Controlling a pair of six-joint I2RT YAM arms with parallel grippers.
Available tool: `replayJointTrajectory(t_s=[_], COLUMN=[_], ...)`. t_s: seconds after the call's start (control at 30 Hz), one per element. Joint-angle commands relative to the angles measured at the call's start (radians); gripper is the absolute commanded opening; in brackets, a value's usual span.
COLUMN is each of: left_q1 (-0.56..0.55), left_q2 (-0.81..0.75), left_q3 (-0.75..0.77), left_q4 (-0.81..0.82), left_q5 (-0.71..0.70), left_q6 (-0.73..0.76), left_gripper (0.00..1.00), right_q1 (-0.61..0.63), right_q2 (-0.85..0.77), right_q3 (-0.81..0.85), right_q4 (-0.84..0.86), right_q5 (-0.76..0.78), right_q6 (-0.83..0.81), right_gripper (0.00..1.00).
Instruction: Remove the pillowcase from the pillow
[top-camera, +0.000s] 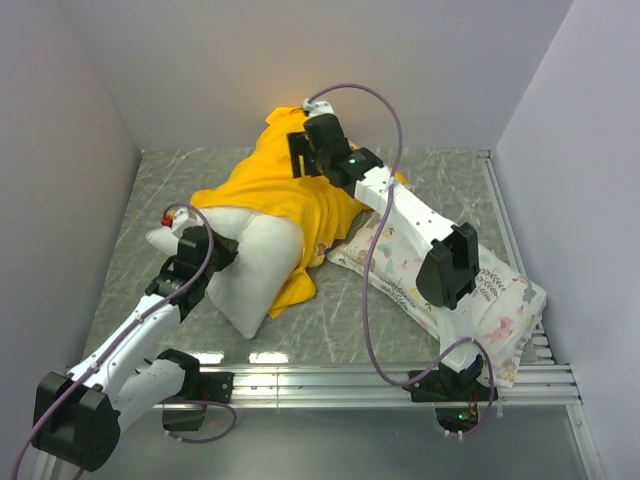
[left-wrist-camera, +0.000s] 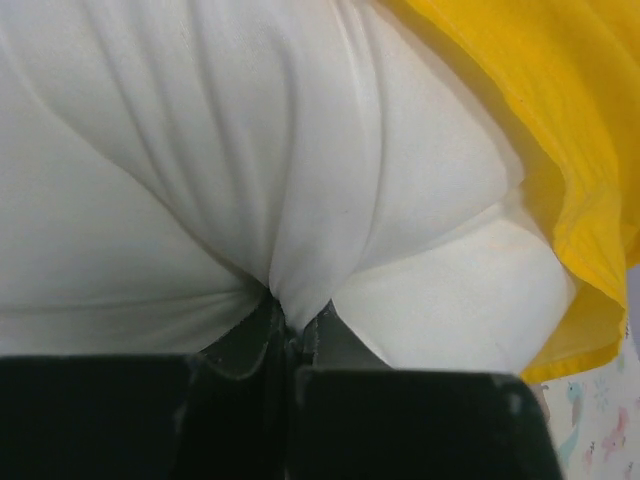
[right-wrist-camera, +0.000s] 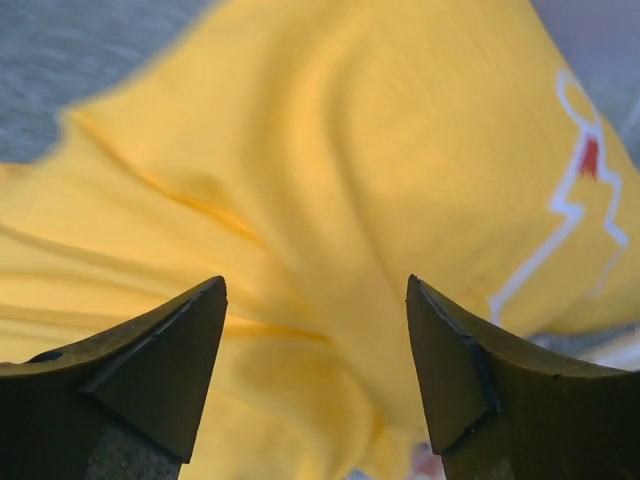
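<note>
Pillowcase of soft yellow cloth (top-camera: 275, 190), Mia: where is it?

Well, Tom, it lies crumpled over the far part of the plump, plain white rectangular pillow (top-camera: 250, 275), on the grey marbled table (top-camera: 340, 320). The pillow's near end sticks out bare, pointing toward the left arm.

Any writing on it?

In the right wrist view the yellow cloth carries a white outline drawing with a small red patch (right-wrist-camera: 582, 150). I cannot make out letters. The weave looks smooth, with long loose folds.

And the 2 hands?

The left hand (left-wrist-camera: 295, 318) is clenched on a pleat of the pillow's white fabric, and creases fan out from the pinch. The right hand (right-wrist-camera: 316, 290) is released: its 2 dark pointed fingers stand wide apart above the yellow cloth, near its far end, with nothing between them.

Anything else?

A flatter white pillow printed with small pastel figures (top-camera: 500, 300) lies to the right, under the right arm, just beside the yellow cloth.
</note>
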Motion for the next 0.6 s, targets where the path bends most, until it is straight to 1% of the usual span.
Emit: replayJointTrajectory(t_s=[0.0, 0.03, 0.07, 0.17, 0.2, 0.23, 0.33, 0.4, 0.43, 0.47, 0.5, 0.53, 0.57], left_q1=[-0.041, -0.044, -0.047, -0.050, -0.051, -0.051, -0.051, -0.051, -0.051, -0.051, -0.051, -0.051, -0.051], left_q2=[0.029, 0.024, 0.021, 0.006, 0.000, -0.013, -0.037, -0.048, -0.066, -0.076, -0.086, -0.111, -0.122], left_q3=[-0.097, -0.104, -0.108, -0.103, -0.100, -0.089, -0.057, -0.037, -0.017, -0.006, 0.003, 0.027, 0.041], left_q4=[-0.170, -0.170, -0.173, -0.188, -0.196, -0.202, -0.242, -0.276, -0.287, -0.297, -0.325, -0.337, -0.354], left_q5=[0.084, 0.083, 0.083, 0.083, 0.081, 0.080, 0.072, 0.071, 0.072, 0.072, 0.072, 0.071, 0.071], left_q6=[-0.025, -0.028, -0.030, -0.030, -0.028, -0.023, -0.014, -0.008, -0.008, -0.007, -0.004, -0.002, -0.003], left_gripper=[0.01, 0.00, 0.00, 0.00, 0.00, 0.00, 0.01, 0.00, 0.01, 0.00, 0.00, 0.00, 0.00], right_q1=[0.065, 0.071, 0.078, 0.085, 0.087, 0.085, 0.085, 0.085, 0.085, 0.084, 0.082, 0.078, 0.069], right_q2=[0.070, 0.094, 0.139, 0.218, 0.270, 0.288, 0.316, 0.336, 0.344, 0.356, 0.356, 0.355, 0.345], right_q3=[0.147, 0.169, 0.189, 0.304, 0.336, 0.382, 0.381, 0.391, 0.402, 0.413, 0.422, 0.420, 0.417], right_q4=[0.053, 0.068, 0.074, 0.042, 0.026, 0.001, 0.021, 0.025, 0.019, 0.018, 0.015, 0.022, 0.028], right_q5=[0.036, 0.036, 0.046, 0.068, 0.069, 0.065, 0.074, 0.101, 0.118, 0.149, 0.164, 0.195, 0.245], right_q6=[-0.144, -0.166, -0.186, -0.243, -0.252, -0.256, -0.272, -0.290, -0.298, -0.304, -0.313, -0.312, -0.307], right_gripper=[0.82, 0.87, 0.90, 0.95, 0.95, 0.95, 0.95, 0.91, 0.81, 0.75, 0.65, 0.45, 0.34])
